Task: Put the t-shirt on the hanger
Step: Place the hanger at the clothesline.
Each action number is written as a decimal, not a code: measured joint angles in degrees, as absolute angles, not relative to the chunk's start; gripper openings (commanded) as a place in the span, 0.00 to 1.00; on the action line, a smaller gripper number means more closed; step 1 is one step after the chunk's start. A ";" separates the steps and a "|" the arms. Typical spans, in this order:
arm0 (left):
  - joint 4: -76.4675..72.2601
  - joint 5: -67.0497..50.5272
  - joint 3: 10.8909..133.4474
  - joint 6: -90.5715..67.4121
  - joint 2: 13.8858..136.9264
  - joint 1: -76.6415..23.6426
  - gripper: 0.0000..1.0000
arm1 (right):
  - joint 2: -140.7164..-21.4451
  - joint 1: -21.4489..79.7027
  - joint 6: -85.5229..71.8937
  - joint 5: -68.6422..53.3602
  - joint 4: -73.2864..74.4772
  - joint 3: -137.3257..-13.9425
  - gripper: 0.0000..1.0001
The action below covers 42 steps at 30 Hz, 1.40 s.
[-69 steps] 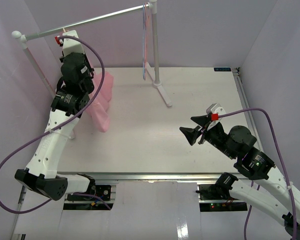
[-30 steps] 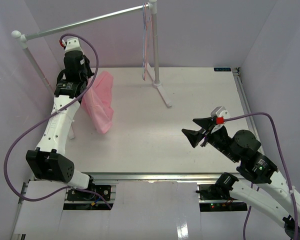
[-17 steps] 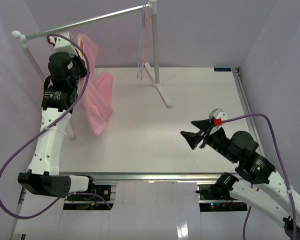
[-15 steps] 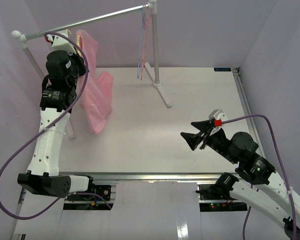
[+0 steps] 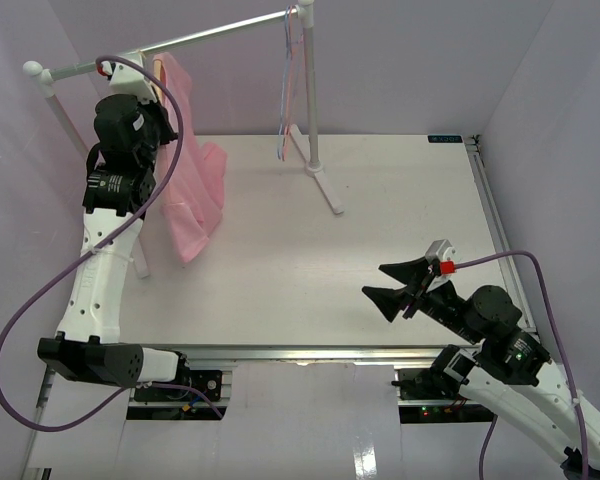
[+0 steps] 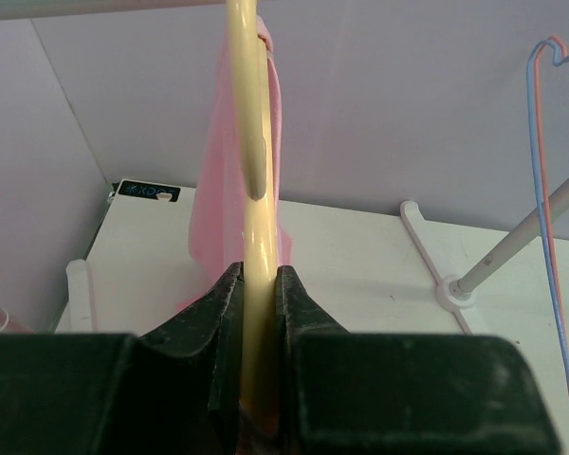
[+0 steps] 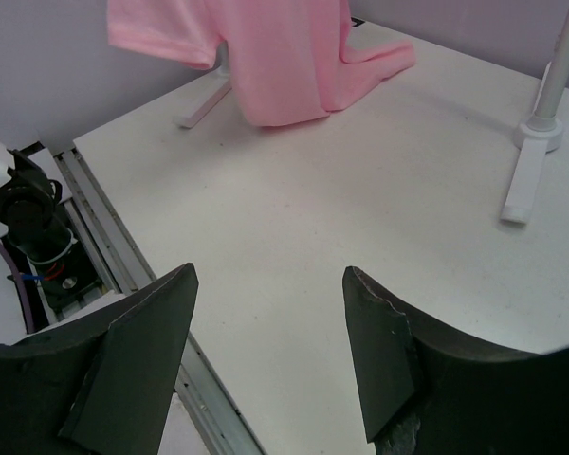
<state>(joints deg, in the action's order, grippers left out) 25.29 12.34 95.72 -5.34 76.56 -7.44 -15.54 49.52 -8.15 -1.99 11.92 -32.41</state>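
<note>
Left jaws: clamped on the hanger (image 6: 249, 133), one finger pressed to each flat face of the wood. Raised high at the left end of the rail (image 5: 200, 38).
Hanger: gripped low on its pale wood, seen edge-on in the left wrist view. Rose nearly upright out of the left jaws to the rail. Hook not made out, so hung or not could not be told.
T-shirt (image 5: 185, 190): draped on the hanger above and beyond the left jaws. Fell in pink folds on the far side of the wood and passed behind the left finger (image 6: 218, 313). Hem reached down close to the table (image 5: 380, 200) by the rack's left foot (image 7: 204, 106); touching or not could not be told.
Right jaws: spread wide with nothing between them. Held well above the near right part of the table and faced across it toward the t-shirt, well apart from the cloth and the hanger.
Rack post (image 5: 307, 90): stood upright at the back of the table and carried the right end of the rail.
Thin hangers (image 5: 290, 95): one pink and one blue, hung just beside the post, well apart from both pairs of jaws.
</note>
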 measured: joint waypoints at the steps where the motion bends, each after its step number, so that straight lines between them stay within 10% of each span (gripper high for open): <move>1: 24.96 12.13 95.65 -5.27 76.82 -7.44 0.00 | -15.10 49.52 -8.65 -2.36 11.92 -31.93 0.69; 42: 12.34 18.17 97.15 1.15 85.59 -7.36 0.00 | -5.65 49.52 -12.93 -7.92 11.38 -23.51 0.69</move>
